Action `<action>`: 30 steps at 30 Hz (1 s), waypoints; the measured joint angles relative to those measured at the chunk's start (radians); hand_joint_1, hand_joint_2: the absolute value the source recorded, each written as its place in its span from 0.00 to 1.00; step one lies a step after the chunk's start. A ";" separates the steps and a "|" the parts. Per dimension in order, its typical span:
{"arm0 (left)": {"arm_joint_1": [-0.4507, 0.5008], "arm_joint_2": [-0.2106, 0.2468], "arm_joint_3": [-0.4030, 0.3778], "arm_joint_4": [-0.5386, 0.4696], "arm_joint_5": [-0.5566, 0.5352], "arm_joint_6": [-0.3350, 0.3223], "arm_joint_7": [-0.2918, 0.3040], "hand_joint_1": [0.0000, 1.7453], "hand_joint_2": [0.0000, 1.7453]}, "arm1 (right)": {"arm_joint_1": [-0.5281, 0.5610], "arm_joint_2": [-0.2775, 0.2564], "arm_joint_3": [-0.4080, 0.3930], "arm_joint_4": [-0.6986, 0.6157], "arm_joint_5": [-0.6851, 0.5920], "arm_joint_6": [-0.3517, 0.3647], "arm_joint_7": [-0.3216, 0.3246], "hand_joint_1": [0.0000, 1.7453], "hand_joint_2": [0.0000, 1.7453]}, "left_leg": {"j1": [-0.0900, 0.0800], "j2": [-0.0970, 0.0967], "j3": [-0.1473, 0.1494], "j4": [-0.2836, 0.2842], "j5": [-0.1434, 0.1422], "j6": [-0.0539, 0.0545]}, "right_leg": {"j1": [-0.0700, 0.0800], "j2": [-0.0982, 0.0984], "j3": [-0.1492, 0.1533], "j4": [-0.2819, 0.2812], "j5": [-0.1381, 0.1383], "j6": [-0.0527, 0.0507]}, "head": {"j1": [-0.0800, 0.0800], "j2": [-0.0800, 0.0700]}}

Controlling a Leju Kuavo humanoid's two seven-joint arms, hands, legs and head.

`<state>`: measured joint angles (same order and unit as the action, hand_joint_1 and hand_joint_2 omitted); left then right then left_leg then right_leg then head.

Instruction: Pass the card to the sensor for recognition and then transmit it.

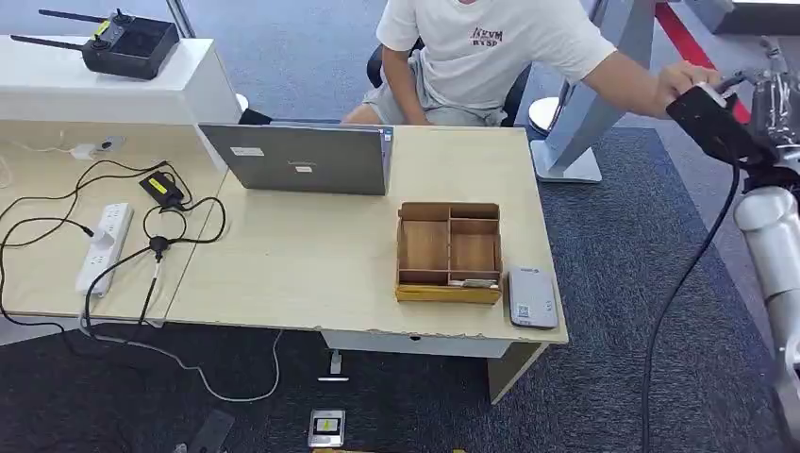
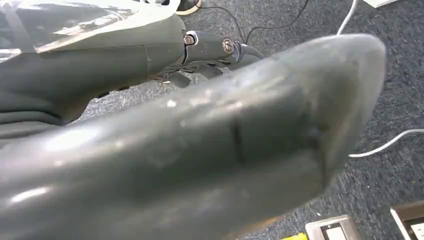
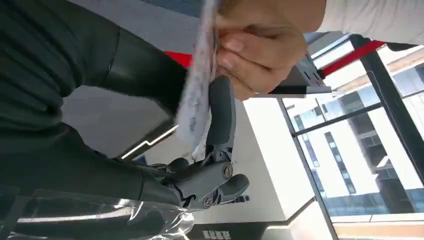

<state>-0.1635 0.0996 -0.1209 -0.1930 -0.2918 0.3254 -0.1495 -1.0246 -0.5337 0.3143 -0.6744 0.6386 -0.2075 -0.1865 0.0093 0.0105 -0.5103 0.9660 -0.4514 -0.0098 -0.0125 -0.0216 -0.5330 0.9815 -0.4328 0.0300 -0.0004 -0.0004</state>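
Card (image 3: 196,95) sits pinched in my right hand (image 3: 212,150) at upper right of head frame, a person's hand (image 3: 260,55) gripping it too, sensor (image 1: 532,297) on tabletop (image 1: 311,264), left hand (image 2: 200,145) state unclear.

I count one laptop (image 1: 304,159), one wooden tray (image 1: 449,252) split into five compartments, and one card reader (image 1: 532,297) on the desk. There is one power strip (image 1: 104,246), one remote controller (image 1: 127,42) with two antennas, and one person (image 1: 491,57)
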 joint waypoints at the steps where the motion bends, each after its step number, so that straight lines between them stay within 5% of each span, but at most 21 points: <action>1: 0.000 0.000 0.000 0.000 0.001 0.000 0.000 0.00 0.00 | 0.000 0.000 0.000 0.001 -0.003 0.000 0.000 1.00 1.00 | 0.000 0.000 0.000 0.000 0.000 0.000 | 0.000 0.000 0.000 0.000 0.000 0.000 | 0.000 0.000; 11: 0.005 0.000 0.000 0.000 0.025 0.008 0.000 0.00 0.00 | 0.048 0.000 0.010 0.001 -0.050 0.060 0.027 1.00 1.00 | 0.000 0.000 0.000 0.000 0.000 0.000 | 0.000 0.000 0.000 0.000 0.000 0.000 | 0.000 0.000; 30: 0.045 0.003 0.005 0.000 0.071 0.022 -0.014 0.00 0.00 | 0.317 0.050 0.051 -0.034 -0.166 0.112 0.111 1.00 1.00 | 0.000 0.000 -0.001 0.000 0.000 0.000 | 0.000 0.000 0.000 0.000 0.000 0.000 | 0.000 0.000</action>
<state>-0.1185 0.1030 -0.1164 -0.1930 -0.2205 0.3476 -0.1633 -0.7073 -0.4833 0.3655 -0.7088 0.4726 -0.0958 -0.0759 0.0097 0.0103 -0.5114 0.9658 -0.4510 -0.0101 -0.0120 -0.0217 -0.5331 0.9815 -0.4326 0.0296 0.0000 -0.0004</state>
